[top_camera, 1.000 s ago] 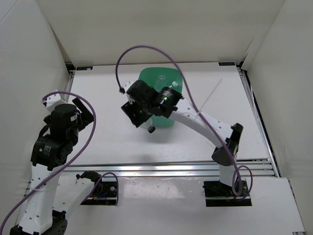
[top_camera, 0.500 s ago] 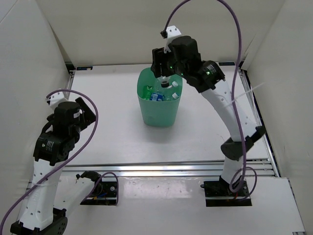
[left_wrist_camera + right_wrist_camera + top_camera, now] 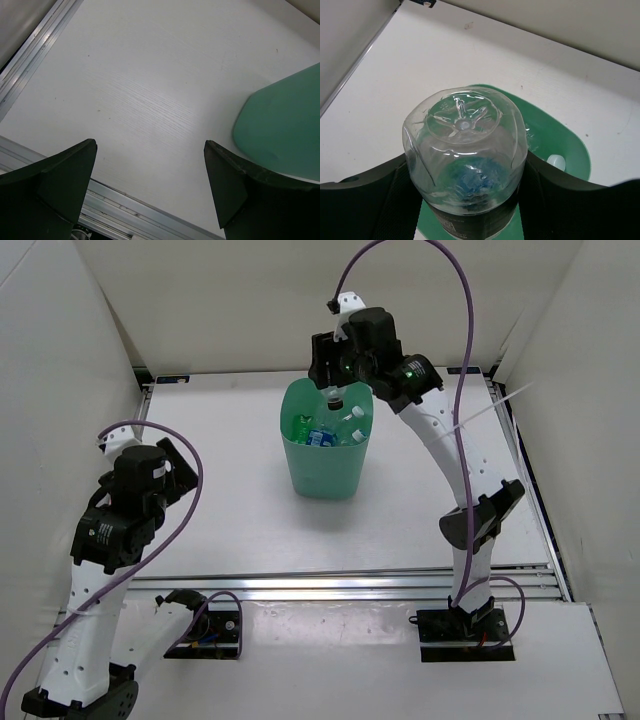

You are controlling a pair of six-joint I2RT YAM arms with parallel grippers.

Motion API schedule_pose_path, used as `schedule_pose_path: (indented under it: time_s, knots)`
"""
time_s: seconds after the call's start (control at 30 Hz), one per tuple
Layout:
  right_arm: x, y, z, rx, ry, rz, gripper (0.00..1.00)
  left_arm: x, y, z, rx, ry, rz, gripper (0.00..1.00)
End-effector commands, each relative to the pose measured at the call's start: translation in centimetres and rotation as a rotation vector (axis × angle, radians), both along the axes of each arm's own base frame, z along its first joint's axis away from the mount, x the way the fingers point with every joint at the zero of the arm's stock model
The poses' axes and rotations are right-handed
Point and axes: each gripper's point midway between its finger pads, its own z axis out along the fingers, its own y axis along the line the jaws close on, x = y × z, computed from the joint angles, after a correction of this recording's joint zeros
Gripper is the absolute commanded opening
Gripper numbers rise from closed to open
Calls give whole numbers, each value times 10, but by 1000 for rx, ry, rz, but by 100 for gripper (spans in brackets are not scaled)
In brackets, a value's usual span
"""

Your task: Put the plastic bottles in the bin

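The green bin (image 3: 322, 475) stands at the table's back middle with several bottles (image 3: 320, 432) inside, blue labels and white caps showing. My right gripper (image 3: 335, 388) hangs above the bin's far rim, shut on the short clear bottle with the black label (image 3: 335, 400), cap pointing down. In the right wrist view the bottle's base (image 3: 465, 145) faces the camera between my fingers (image 3: 370, 200), with the bin (image 3: 572, 145) below and a white cap (image 3: 556, 161) inside it. My left gripper (image 3: 175, 465) is open and empty at the far left; the bin's wall (image 3: 285, 125) shows to its right.
White walls close in the table on the left, back and right. An aluminium rail (image 3: 350, 585) runs along the near edge and also shows in the left wrist view (image 3: 135, 210). A purple cable (image 3: 420, 280) arcs above the right arm.
My right arm has risen from low in front of the bin to above its rim, carrying the short bottle. The left arm has hardly moved.
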Motion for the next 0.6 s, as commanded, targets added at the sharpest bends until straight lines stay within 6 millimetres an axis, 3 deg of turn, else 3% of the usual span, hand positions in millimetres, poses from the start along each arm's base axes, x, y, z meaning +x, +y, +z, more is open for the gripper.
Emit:
schedule_pose_path:
  time_s: [0.0,0.47,0.57]
  knots:
    - [2,7,23,60,-63,30,34,0,3,1,-2,-13,20,99]
    - [8,7,13,70,-32,33,30,10,2,-3,13,-2,22,99]
    - [8,12,1,60,-5,54,30,12,2,-4,16,7,22,99]
